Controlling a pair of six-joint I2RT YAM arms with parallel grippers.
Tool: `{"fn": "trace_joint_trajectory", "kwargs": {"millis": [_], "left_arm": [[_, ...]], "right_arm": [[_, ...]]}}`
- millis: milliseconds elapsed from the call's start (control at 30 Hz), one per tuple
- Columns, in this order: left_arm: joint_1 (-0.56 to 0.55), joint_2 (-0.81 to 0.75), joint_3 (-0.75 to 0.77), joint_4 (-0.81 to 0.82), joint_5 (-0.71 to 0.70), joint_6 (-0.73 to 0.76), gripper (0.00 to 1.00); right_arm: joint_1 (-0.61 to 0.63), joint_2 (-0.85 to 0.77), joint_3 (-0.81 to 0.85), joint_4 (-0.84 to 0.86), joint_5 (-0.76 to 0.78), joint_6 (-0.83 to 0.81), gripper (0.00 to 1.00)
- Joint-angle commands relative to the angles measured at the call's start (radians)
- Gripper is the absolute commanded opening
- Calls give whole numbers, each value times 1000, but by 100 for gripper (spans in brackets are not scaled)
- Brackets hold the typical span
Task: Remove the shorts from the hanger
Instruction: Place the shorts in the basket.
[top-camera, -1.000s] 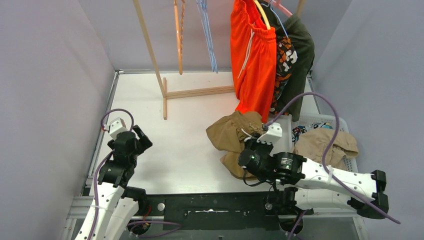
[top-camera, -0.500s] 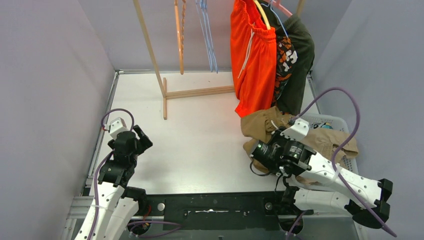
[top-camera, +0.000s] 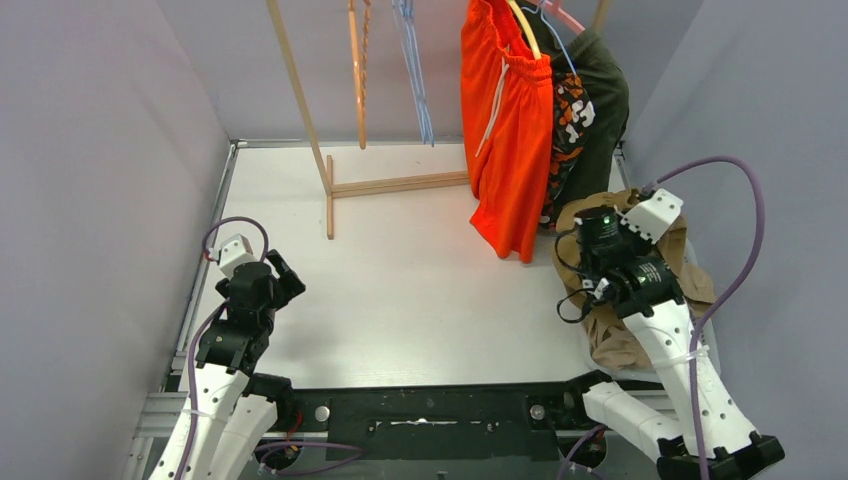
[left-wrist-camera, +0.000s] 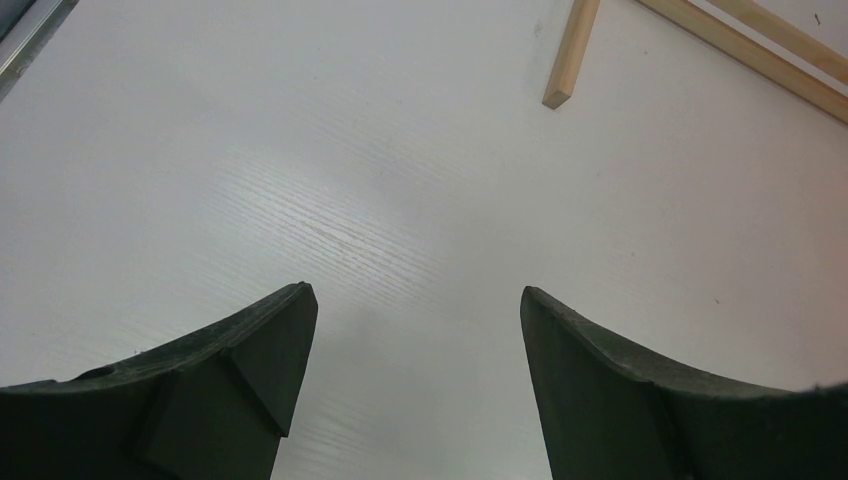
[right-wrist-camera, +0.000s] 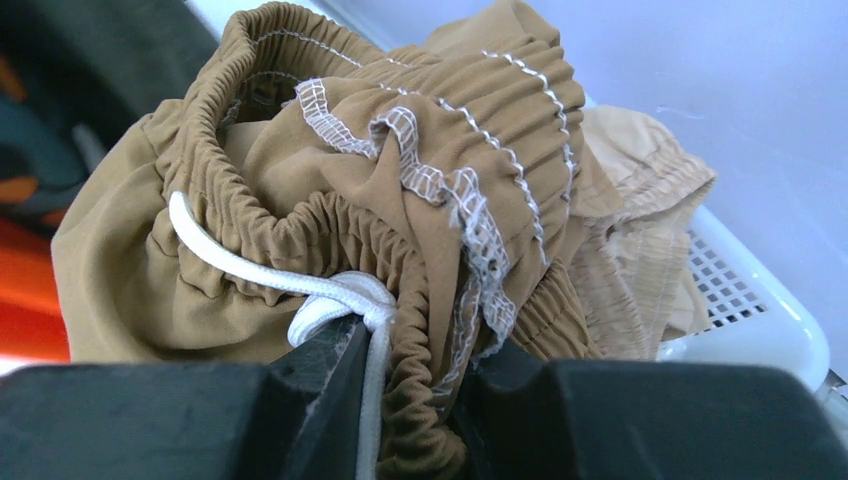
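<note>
Right pincer (right-wrist-camera: 410, 385) has carried the brown shorts (right-wrist-camera: 190, 260) to the basket (right-wrist-camera: 762, 338), clamping them; left pincer (left-wrist-camera: 412, 325) gapes.

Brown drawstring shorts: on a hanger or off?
Off. The brown shorts are bunched, waistband pinched in the shut right gripper, above the white basket.

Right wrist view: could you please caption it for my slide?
Right tool pinching bunched brown shorts, white drawstring looped in front, basket beyond.

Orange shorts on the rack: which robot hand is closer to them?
Right. The right gripper, shut on the brown shorts, sits just right of the orange shorts; the left gripper, open, is far across the table.
</note>
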Motion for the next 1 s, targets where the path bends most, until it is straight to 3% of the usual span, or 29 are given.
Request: {"fn": "trace_joint_trajectory", "kwargs": {"millis": [0,67,200,333,567,733,900,933,967], "left_arm": [[4,-7,22,44,2,8,74],[4,-4,21,46,5,10,74],[4,-5,21,48,8,12,74],[4,-9,19,50,9,13,74],[3,-8,18,54,14,16,74],[3,0,18,55,18,18,74],[3,-1,18,55,18,18,75],[3,-1,18,55,19,18,74],[3,-4,18,55,18,18,74]], "right_arm": [[-210,-33,-25,288,-312,-308,0],[-328,-12,-7,300,-441,-323,0],[-485,24,14,319,-492,-373,0],[-632,103,-2,317,-667,-418,2],[-806,141,-277,453,-837,-376,8],[-834,217,-411,525,-908,-344,11],[-835,185,-384,494,-837,-295,15],[-836,170,-376,485,-807,-286,20],[-837,152,-367,471,-771,-277,33]]}}
